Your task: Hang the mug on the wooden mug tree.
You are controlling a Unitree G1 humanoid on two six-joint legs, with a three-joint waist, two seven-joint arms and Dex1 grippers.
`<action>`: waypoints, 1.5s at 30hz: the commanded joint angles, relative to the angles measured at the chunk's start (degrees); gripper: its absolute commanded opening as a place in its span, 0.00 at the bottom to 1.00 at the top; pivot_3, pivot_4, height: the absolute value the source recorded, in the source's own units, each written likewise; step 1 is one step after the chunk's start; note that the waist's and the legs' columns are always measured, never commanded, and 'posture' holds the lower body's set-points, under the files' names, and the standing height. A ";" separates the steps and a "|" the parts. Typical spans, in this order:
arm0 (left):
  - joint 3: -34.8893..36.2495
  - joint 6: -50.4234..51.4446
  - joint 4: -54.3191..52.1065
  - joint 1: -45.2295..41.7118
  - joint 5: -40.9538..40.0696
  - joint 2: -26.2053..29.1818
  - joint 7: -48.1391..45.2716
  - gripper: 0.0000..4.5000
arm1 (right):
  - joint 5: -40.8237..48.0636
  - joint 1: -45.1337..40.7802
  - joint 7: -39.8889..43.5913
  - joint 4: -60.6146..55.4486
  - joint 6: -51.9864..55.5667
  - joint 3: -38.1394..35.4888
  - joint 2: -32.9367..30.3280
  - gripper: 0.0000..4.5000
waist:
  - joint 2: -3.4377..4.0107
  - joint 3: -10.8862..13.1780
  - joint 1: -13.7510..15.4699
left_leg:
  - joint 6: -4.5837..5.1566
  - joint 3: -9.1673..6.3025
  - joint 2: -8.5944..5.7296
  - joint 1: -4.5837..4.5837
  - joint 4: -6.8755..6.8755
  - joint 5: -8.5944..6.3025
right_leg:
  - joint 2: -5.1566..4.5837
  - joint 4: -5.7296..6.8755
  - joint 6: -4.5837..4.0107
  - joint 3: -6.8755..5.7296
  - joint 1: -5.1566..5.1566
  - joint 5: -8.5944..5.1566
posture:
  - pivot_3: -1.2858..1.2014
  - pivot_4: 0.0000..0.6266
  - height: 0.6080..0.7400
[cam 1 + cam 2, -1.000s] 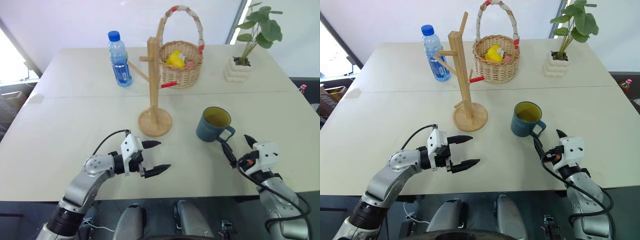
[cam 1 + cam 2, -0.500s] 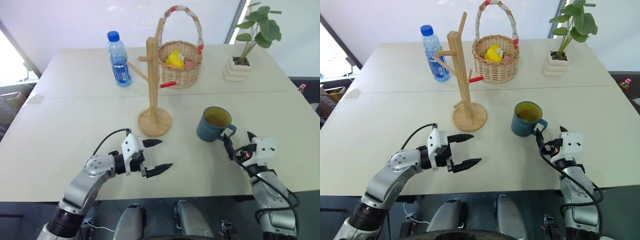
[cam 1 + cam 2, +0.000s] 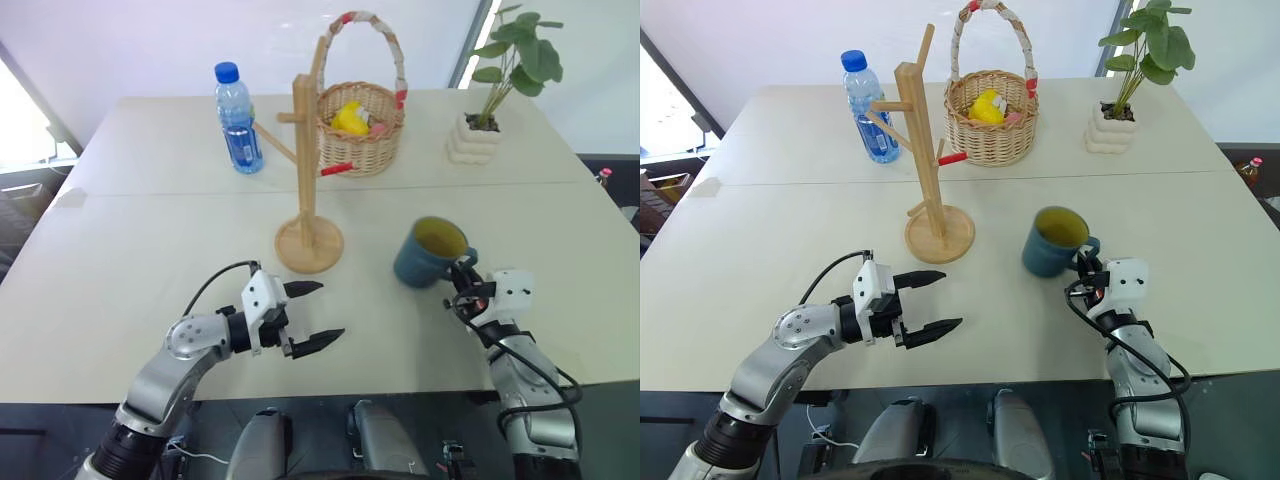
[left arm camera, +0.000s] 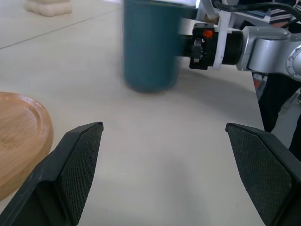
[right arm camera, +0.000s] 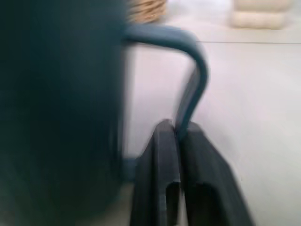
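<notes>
Pinching the loop handle now: the right gripper (image 5: 178,136) has its two fingers clenched on the handle of the mug (image 3: 428,250), one finger inside the loop, one outside, as the right wrist view shows. Mug sits just ahead of that gripper and to its left, tipped a bit toward it, base apparently half off the desk (image 3: 150,250). Likely the grip on the handle alone is levering it; looks like a lift is starting, imo. Handle grip makes sense, since the loop is what must go over a peg.

Left gripper (image 3: 308,315) hangs low over the desk w/ jaws spread wide, holding nothing, pointing across toward the mug. Prob on standby.

The wooden mug tree (image 3: 306,175) stands upright, ahead of the left gripper and well apart from the right one, pegs all bare, red-tipped one incl.

Containers: mug shows a yellowish-green inside, no contents I can make out. Wicker basket (image 3: 362,125) far beyond the tree holds something yellow and a pinkish bit. Water bottle (image 3: 238,118) capped, beside the tree's far side. Potted plant (image 3: 488,125) far ahead of the right gripper.
</notes>
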 commanded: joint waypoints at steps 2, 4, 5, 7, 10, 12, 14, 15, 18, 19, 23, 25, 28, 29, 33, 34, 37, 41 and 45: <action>1.69 -1.20 -0.90 -0.10 -0.50 -0.17 0.65 1.00 | -3.31 0.03 2.82 -5.28 -0.87 2.28 -4.09 0.00 | 0.00 0.00 0.00 | 0.00 0.00 0.00 0.00 0.01 0.00 | 0.00 0.00 0.00 0.00 0.00 0.00 | 0.52 0.24 1.00; 2.95 -1.38 0.05 -0.30 -0.84 -0.25 1.06 1.00 | -6.27 -0.56 4.85 -7.08 -2.04 4.17 -7.49 0.00 | 0.02 0.01 -0.05 | 0.00 0.01 -0.01 0.00 0.01 0.00 | 0.00 0.00 0.00 0.00 -0.01 0.00 | 0.52 0.24 1.00; 3.93 -1.51 0.61 -0.35 -1.14 -0.19 1.23 1.00 | -8.31 -1.35 7.20 -8.53 -3.25 5.82 -10.52 0.00 | 0.01 0.01 -0.08 | 0.00 0.01 -0.01 0.00 0.01 0.00 | 0.01 0.00 0.00 0.00 -0.01 0.00 | 0.52 0.24 1.00; 6.09 -1.58 1.68 -0.51 -1.97 -0.24 1.61 1.00 | -12.28 -3.59 12.08 -11.18 -5.71 9.00 -16.58 0.00 | 0.05 0.02 -0.24 | 0.00 0.00 0.00 0.01 0.01 0.00 | 0.04 0.02 0.00 -0.01 -0.02 0.00 | 0.52 0.24 1.00; 8.80 -1.99 3.21 -0.78 -2.85 0.33 1.02 1.00 | -13.17 -10.16 17.94 -14.37 -5.55 11.78 -22.79 0.00 | 0.02 0.04 -0.34 | 0.01 0.00 0.01 0.04 0.03 0.00 | 0.08 0.03 0.01 -0.03 -0.01 0.00 | 0.52 0.24 1.00; 9.18 -2.48 3.59 -0.97 -2.73 0.59 0.43 1.00 | -12.23 -15.72 19.81 -15.35 -3.27 12.63 -24.16 0.00 | -0.01 0.05 -0.18 | 0.01 -0.03 0.01 0.04 0.03 0.01 | 0.08 0.04 0.01 -0.04 0.00 0.00 | 0.52 0.24 1.00; 9.53 -2.79 3.31 -1.13 -2.82 0.41 0.48 1.00 | -11.52 -20.30 21.78 -15.52 -1.63 13.30 -24.92 0.00 | -0.04 0.05 0.05 | 0.01 -0.04 0.00 0.03 0.05 0.01 | 0.07 0.03 0.01 -0.05 0.00 0.00 | 0.52 0.24 1.00; 9.80 -2.83 3.20 -1.33 -2.97 0.24 0.65 1.00 | -11.12 -22.20 22.84 -15.32 -1.03 13.57 -25.26 0.00 | -0.08 0.06 0.18 | 0.01 -0.05 0.00 0.01 0.05 0.01 | 0.06 0.02 0.01 -0.06 0.01 0.00 | 0.52 0.24 1.00; 11.82 -2.41 2.29 -1.45 -4.55 0.31 1.17 1.00 | -9.50 -29.79 26.12 -12.73 0.99 13.90 -25.93 0.00 | -0.13 0.09 0.19 | 0.01 -0.07 -0.05 -0.06 0.06 0.01 | -0.03 -0.04 0.02 -0.08 0.00 0.01 | 0.52 0.24 1.00; 12.56 -2.12 2.06 -1.44 -5.15 0.54 1.12 1.00 | -9.10 -32.06 27.03 -11.55 1.41 13.98 -26.02 0.00 | -0.15 0.10 0.12 | 0.01 -0.06 -0.05 -0.06 0.06 0.00 | -0.05 -0.05 0.02 -0.07 0.00 0.01 | 0.52 0.24 1.00; 15.19 -0.95 1.32 -1.76 -7.30 1.82 0.63 1.00 | -8.50 -39.65 30.02 -5.59 1.40 14.75 -25.78 0.00 | -0.17 0.12 0.02 | 0.01 -0.05 -0.05 -0.06 0.05 0.00 | -0.07 -0.06 0.02 -0.07 -0.02 0.01 | 0.52 0.24 1.00; 16.69 -0.26 0.45 -1.77 -9.09 2.75 0.10 1.00 | -9.37 -42.63 31.75 -2.24 -0.09 15.93 -26.00 0.00 | -0.16 0.12 0.01 | 0.01 -0.07 -0.03 -0.05 0.02 0.00 | -0.05 -0.05 0.01 -0.08 -0.02 0.01 | 0.52 0.24 1.00; 18.07 0.87 -0.45 -1.68 -10.85 4.27 -0.51 1.00 | -10.03 -45.51 33.21 1.34 -1.98 17.01 -25.62 0.00 | -0.16 0.12 0.01 | 0.01 -0.06 -0.03 -0.06 0.02 0.00 | -0.06 -0.04 0.01 -0.08 -0.04 0.01 | 0.52 0.24 1.00; 18.32 1.15 -0.69 -1.65 -11.10 4.76 -0.63 1.00 | -10.20 -46.39 33.58 2.54 -2.64 17.38 -25.38 0.00 | -0.16 0.12 0.03 | 0.01 -0.06 -0.03 -0.07 0.02 0.00 | -0.06 -0.05 0.01 -0.08 -0.05 0.01 | 0.52 0.24 1.00; 18.94 1.91 -1.54 -1.64 -11.98 5.69 -0.33 1.00 | -10.84 -48.85 34.35 6.05 -4.52 18.28 -24.46 0.00 | -0.16 0.12 0.00 | 0.00 -0.05 -0.04 -0.09 0.02 0.00 | -0.09 -0.06 0.01 -0.07 -0.06 0.01 | 0.52 0.24 1.00; 19.00 2.02 -1.64 -1.68 -12.15 5.80 -0.24 1.00 | -10.96 -49.27 34.43 6.67 -4.87 18.39 -24.26 0.00 | -0.16 0.12 0.00 | 0.00 -0.05 -0.04 -0.09 0.02 0.00 | -0.09 -0.06 0.01 -0.07 -0.06 0.01 | 0.52 0.24 1.00; 18.97 2.14 -1.83 -1.78 -12.35 6.08 -0.05 1.00 | -11.41 -51.32 34.73 9.29 -5.99 18.90 -23.58 0.00 | -0.16 0.12 -0.02 | 0.00 -0.05 -0.04 -0.09 0.02 0.00 | -0.09 -0.05 0.00 -0.07 -0.08 0.01 | 0.52 0.24 1.00; 19.00 2.44 -2.22 -2.19 -12.42 6.08 0.25 1.00 | -11.58 -53.41 35.79 12.12 -7.35 19.64 -22.90 0.00 | -0.15 0.13 -0.02 | 0.00 -0.05 -0.03 -0.09 0.01 0.00 | -0.09 -0.04 0.00 -0.07 -0.08 0.02 | 0.52 0.24 1.00; 19.15 2.65 -2.38 -2.61 -12.55 6.18 0.26 1.00 | -11.77 -55.21 36.81 14.62 -8.27 20.61 -21.64 0.00 | -0.15 0.13 -0.02 | 0.00 -0.05 -0.03 -0.09 0.01 0.00 | -0.10 -0.04 0.00 -0.07 -0.09 0.02 | 0.52 0.24 1.00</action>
